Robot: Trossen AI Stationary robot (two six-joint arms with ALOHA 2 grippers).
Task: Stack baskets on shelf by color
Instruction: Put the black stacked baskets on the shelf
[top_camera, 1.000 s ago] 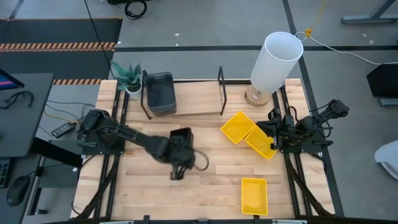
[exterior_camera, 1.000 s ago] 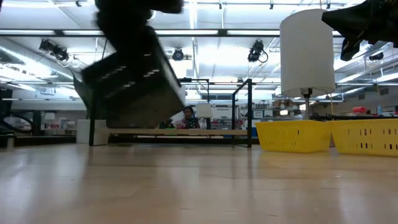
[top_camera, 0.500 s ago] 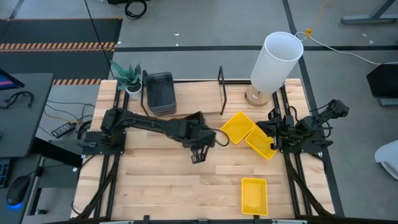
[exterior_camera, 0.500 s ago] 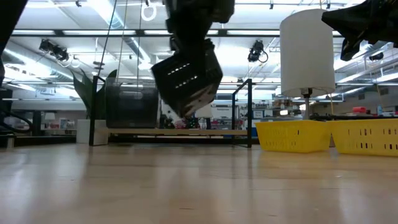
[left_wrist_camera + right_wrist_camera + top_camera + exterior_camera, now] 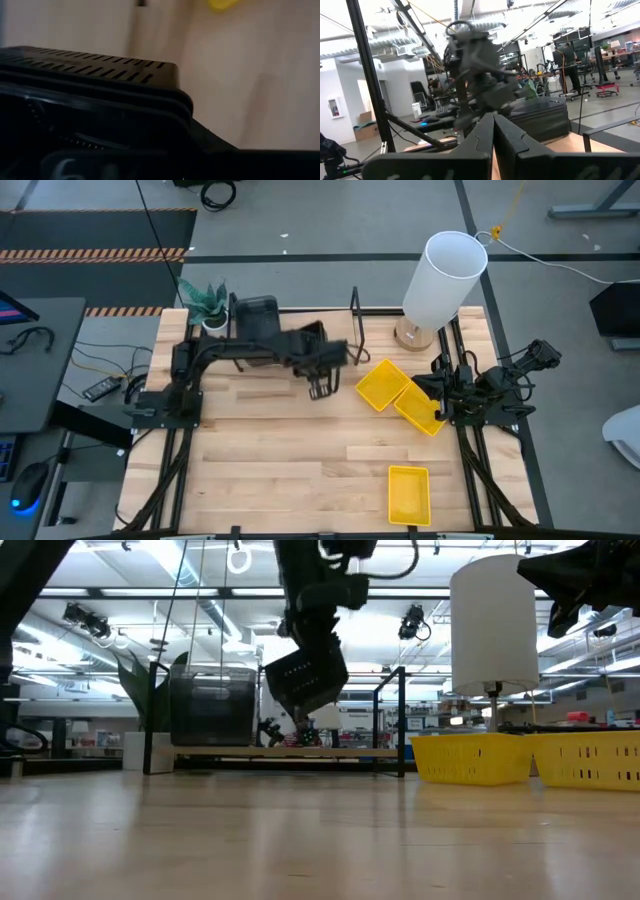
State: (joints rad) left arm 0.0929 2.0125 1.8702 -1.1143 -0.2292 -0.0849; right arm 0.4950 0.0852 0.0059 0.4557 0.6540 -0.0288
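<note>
Left gripper (image 5: 322, 352), clamped on my black basket (image 5: 305, 678), has swung up from mid-table to the shelf (image 5: 300, 366), nearly at the grey stack (image 5: 256, 328).

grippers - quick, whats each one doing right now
Left gripper: shut on a black basket, held tilted in the air over the shelf.
Right gripper: shut, empty, parked at the table's right edge.
</note>
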